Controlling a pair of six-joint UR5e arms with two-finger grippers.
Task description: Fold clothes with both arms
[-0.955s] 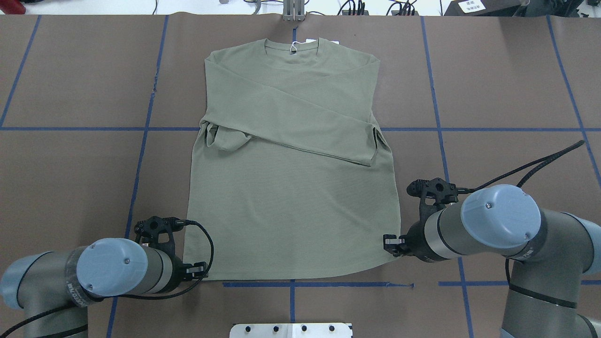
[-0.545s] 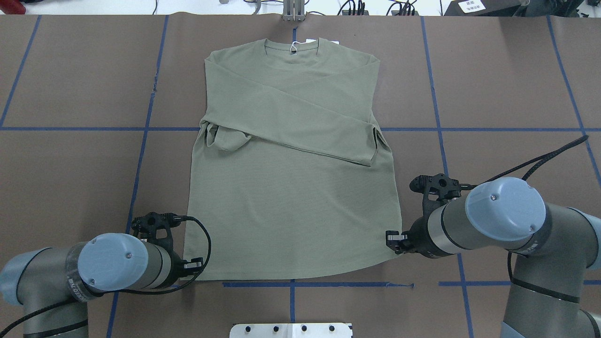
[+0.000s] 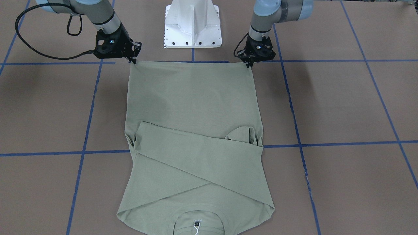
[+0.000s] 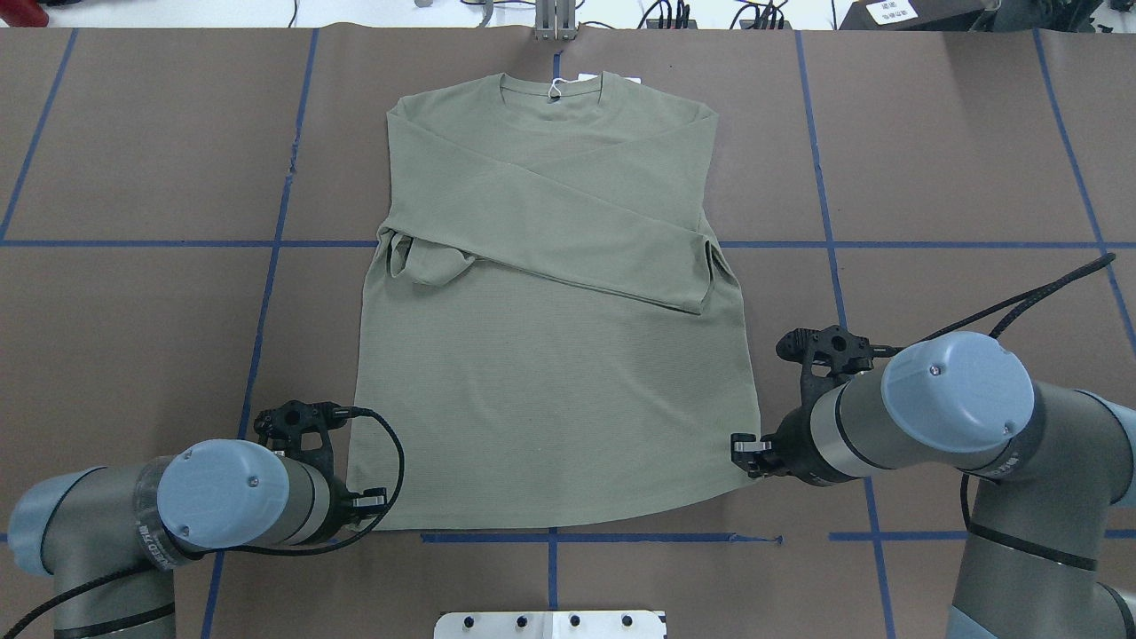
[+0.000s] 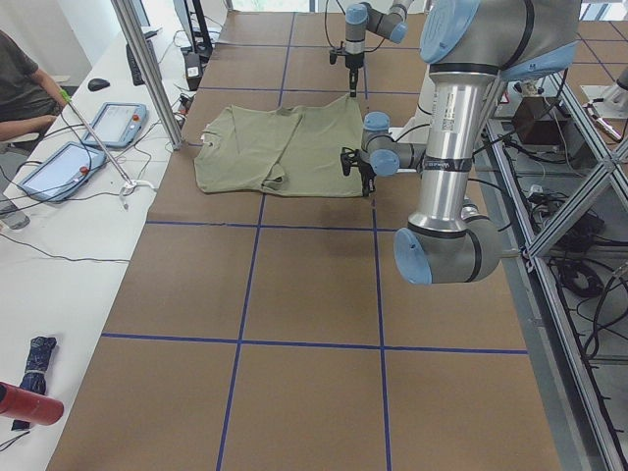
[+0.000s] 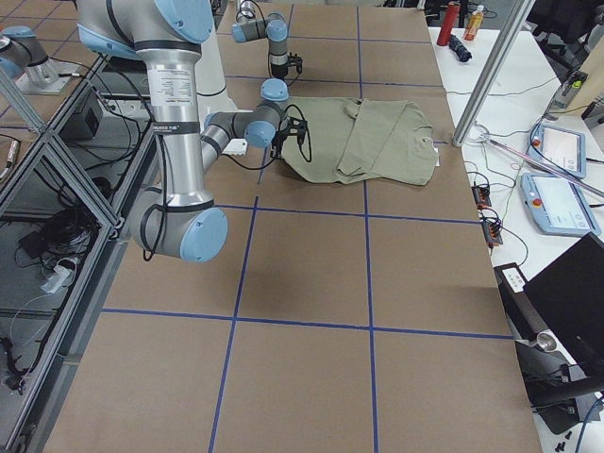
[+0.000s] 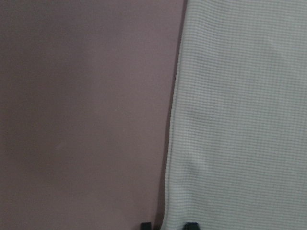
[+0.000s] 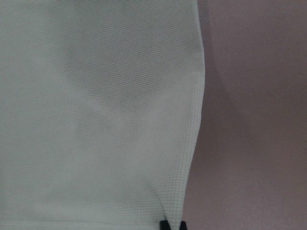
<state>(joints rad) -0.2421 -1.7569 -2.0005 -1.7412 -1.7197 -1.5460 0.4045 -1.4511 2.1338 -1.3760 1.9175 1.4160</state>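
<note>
The sage-green long-sleeved shirt (image 4: 550, 355) lies flat on the brown table, collar away from me, both sleeves folded across the chest. Its white hang tag (image 4: 557, 89) sits at the collar. My left gripper (image 4: 366, 508) is down at the hem's left corner; in the left wrist view (image 7: 167, 225) its jaws stand apart, straddling the shirt's edge (image 7: 240, 120). My right gripper (image 4: 744, 454) is at the hem's right corner; in the right wrist view (image 8: 172, 224) its tips are nearly together on the puckered fabric (image 8: 96, 120). The front-facing view shows the left gripper (image 3: 249, 64) and the right gripper (image 3: 133, 60).
Blue tape lines (image 4: 266, 244) grid the brown table. The white pedestal base (image 3: 192, 23) stands just behind the hem, between my arms. A metal post (image 4: 556, 22) stands past the collar. A person (image 5: 20, 88) and tablets (image 5: 118, 123) are at a side bench.
Both arms shifted only slightly at the hem corners: the left gripper edged a little away from me, the right arm nudged right. The hem's right corner is drawn up slightly.
</note>
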